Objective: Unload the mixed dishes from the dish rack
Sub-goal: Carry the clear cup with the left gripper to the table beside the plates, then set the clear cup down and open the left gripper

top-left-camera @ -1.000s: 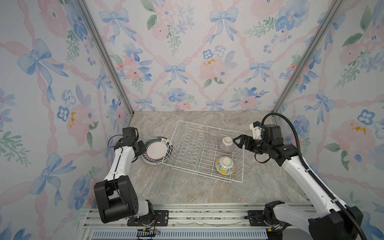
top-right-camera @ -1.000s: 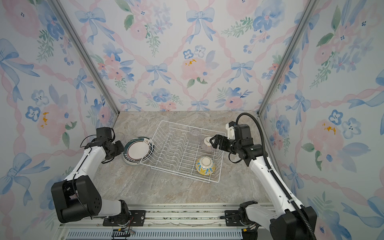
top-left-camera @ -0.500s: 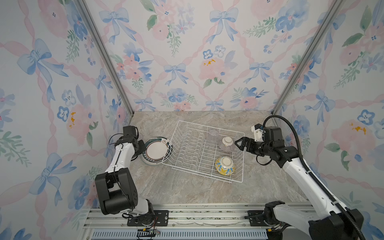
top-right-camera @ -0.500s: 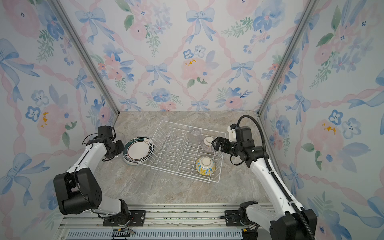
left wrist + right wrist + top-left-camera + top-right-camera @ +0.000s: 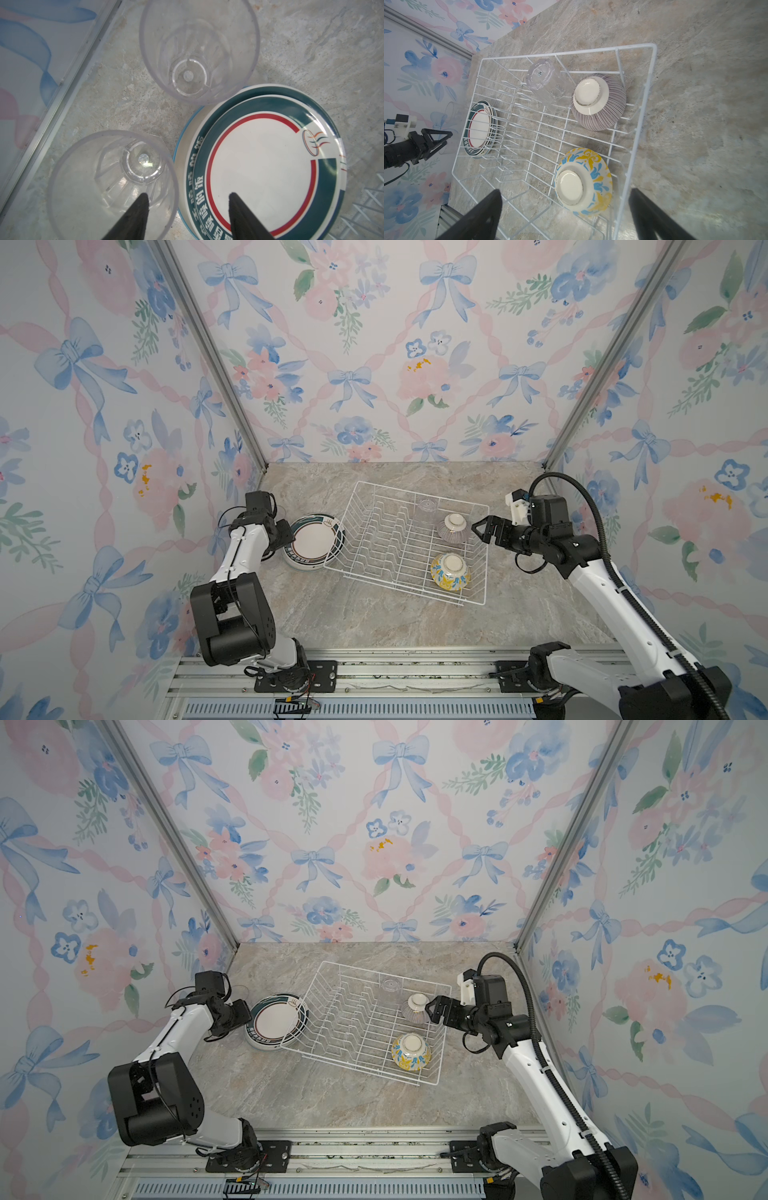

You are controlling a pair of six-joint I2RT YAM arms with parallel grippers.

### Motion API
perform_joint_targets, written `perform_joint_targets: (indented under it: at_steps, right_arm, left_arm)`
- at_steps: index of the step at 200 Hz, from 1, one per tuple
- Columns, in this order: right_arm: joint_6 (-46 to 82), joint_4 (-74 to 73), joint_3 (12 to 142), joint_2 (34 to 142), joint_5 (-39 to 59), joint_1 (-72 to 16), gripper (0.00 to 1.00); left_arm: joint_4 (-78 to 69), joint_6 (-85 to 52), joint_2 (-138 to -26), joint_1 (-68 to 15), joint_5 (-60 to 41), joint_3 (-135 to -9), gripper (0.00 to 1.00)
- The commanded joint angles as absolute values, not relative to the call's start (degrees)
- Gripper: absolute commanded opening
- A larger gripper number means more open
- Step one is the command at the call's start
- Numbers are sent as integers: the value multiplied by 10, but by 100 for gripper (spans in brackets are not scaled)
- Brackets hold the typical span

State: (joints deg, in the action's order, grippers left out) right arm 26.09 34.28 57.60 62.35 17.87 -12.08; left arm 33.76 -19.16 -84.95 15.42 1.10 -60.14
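Dish rack: the dish rack [image 5: 382, 539] lies askew in the middle of the bench [image 5: 374, 626]. Its plate slots are bare, and three pieces sit at its right end.
In the rack: a glass cup [image 5: 426, 510] stands base up at the far side, with the purple-striped bowl [image 5: 453, 526] just beside it on the right. The floral bowl [image 5: 451, 571] is nearer, and both bowls are foot up.
Already out: the plates [image 5: 314, 541] are stacked against the rack's left side. A bench cup [image 5: 112, 182] and a second cup [image 5: 199, 52] stand upright to their left.
Left tool: the left tool [image 5: 188, 196] has its jaws parted and holds nothing. It straddles the bench cup's wall, with one finger over the plates. Whether the other finger dips inside the cup is hard to tell.
Step in hand: this looks like letting go of the bench cup. A straight rise would suit best, since a sideways pull could tip the cup or nudge the plates.
Right tool: the right tool [image 5: 478, 531] is wide open and empty, just outside the rack's right wall by the purple-striped bowl.
In the way: the rack's right wall stands between this tool and the bowl, and the glass cup crowds the bowl's left side. Coming down from above onto the bowl's foot seems safest.
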Motion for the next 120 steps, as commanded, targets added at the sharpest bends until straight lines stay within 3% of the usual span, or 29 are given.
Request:
perform_joint_targets:
  at_steps: [1,43,94,120]
  right_arm:
    - [259,365,579,614,172,-116,97]
    - [261,382,597,629,168,-116,97]
    - [295,363,596,637,171,-117,97]
    - [327,339,594,653,167,-128,97]
  left_arm:
    - [337,-186,-812,156,-11,-615,75]
    - [336,-183,-751,157,-53,-616,98]
    - [330,-212,-656,148,-125,-590,98]
    - [281,-280,-598,95,-153,-533,98]
